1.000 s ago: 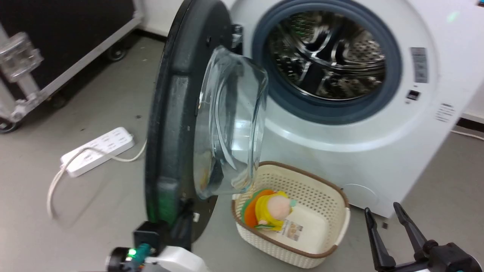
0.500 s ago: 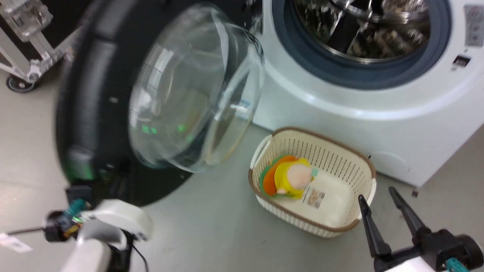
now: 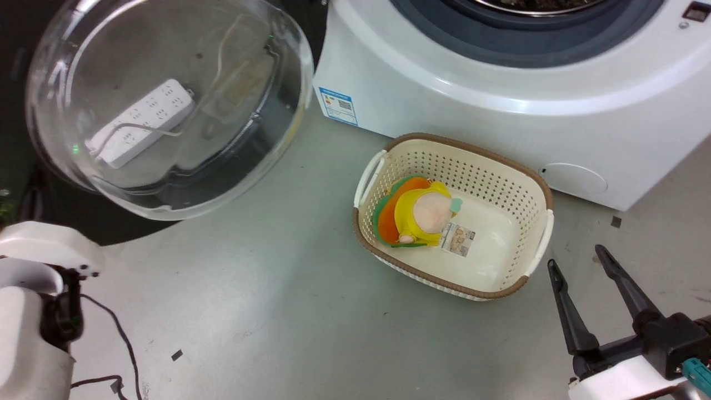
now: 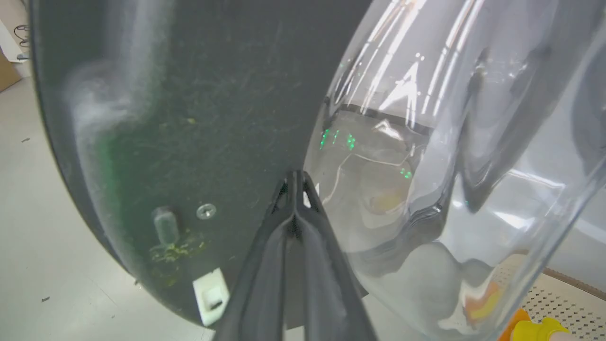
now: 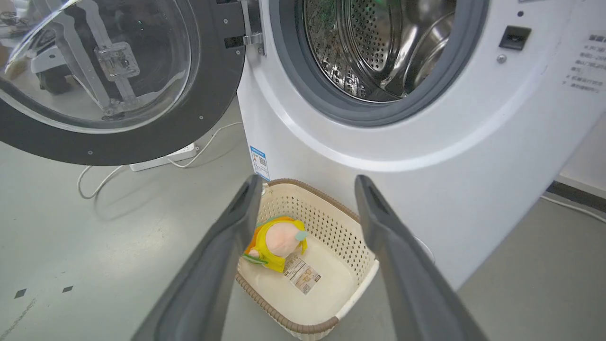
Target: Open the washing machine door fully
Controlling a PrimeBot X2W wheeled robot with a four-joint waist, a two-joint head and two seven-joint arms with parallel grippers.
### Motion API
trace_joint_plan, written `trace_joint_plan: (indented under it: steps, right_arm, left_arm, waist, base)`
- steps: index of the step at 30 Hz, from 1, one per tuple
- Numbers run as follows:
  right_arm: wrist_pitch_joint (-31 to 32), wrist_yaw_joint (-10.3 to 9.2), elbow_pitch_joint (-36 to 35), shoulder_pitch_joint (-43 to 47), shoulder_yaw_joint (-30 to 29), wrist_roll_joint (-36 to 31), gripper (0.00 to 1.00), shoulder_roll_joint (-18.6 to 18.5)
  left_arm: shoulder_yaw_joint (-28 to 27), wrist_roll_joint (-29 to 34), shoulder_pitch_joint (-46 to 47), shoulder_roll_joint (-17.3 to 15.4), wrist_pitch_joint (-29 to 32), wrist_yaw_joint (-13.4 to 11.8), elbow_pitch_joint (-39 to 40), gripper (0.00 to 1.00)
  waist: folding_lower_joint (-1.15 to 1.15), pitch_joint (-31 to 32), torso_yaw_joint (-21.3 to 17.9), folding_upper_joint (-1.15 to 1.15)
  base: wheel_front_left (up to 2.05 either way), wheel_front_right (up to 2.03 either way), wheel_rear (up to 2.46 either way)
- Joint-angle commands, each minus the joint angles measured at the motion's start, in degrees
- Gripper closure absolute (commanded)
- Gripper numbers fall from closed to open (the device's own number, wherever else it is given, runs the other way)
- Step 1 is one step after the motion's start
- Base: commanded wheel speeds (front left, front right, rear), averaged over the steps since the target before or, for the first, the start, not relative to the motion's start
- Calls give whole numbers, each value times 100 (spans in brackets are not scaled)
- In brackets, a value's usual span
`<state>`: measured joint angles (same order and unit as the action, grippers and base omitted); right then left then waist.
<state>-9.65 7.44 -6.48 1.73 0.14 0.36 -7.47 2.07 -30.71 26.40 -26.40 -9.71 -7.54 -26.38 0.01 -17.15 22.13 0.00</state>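
Left end effector [image 4: 294, 179] at washing machine door [image 4: 189, 94]

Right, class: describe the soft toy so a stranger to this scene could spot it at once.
Find the white washing machine; on the floor before it stands a cream perforated basket with a brown rim. The soft toy lies inside, at the end nearer the open door: bright yellow with a round peach face, unlike the flat printed label beside it.
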Motion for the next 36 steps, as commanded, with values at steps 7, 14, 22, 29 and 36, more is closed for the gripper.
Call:
trace_joint_plan:
  steps: [7,14,22,29,36]
  right_arm:
    - [-39,5,15,-102,-19,10,0,6]
    - [-205,5,209,-88,-106,41,0,160]
    - [-364,5,460,-53,-235,76,0,300]
    - [-463,5,663,44,-309,171,0,394]
    - [-512,5,774,149,-232,238,0,439]
  left_arm:
    - [-199,-113,81,-141,-276,103,-507,100]
    - [-60,-18,-283,76,-460,290,-51,100]
    - [212,148,-1033,367,-493,220,1065,100]
    - [572,242,-1939,662,-439,78,2071,100]
    - [946,403,-2488,1115,-481,-104,2229,100]
  waist:
    - [-1,135,-147,0]
    - [-1,668,-319,0]
    - [-1,1368,-770,0]
    - [-1,1845,-1402,0]
    - [-1,1969,-1829,0]
  base:
    - [0,0,0]
    - [0,0,0]
    - [0,0,0]
    - [0,0,0]
    - [0,0,0]
